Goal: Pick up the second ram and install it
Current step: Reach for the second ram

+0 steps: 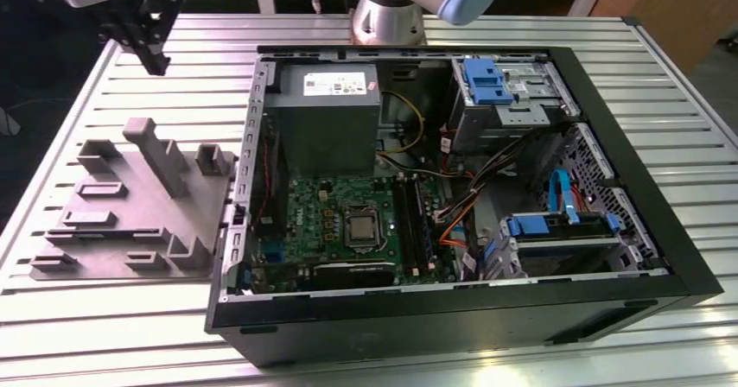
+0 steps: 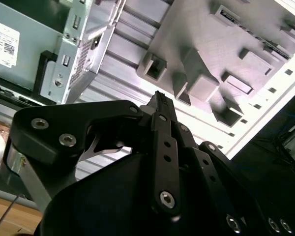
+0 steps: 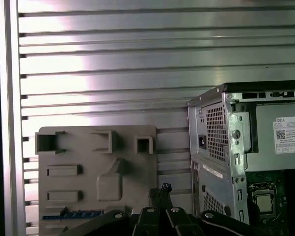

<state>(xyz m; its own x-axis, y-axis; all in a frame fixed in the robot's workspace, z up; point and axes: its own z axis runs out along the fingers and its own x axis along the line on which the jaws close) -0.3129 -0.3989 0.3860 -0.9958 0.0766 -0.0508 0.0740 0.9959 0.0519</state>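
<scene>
The gripper has its black metal fingertips pressed together, with nothing between them. It hangs above the ribbed aluminium table, to the exterior view's left of the open computer case. Below it lies a matte grey plastic holder, moulded with blocky pockets and narrow slots. The second ram rests in one slot there. It is seen as a thin blue-green strip, its long axis parallel to the table's ribs.
</scene>
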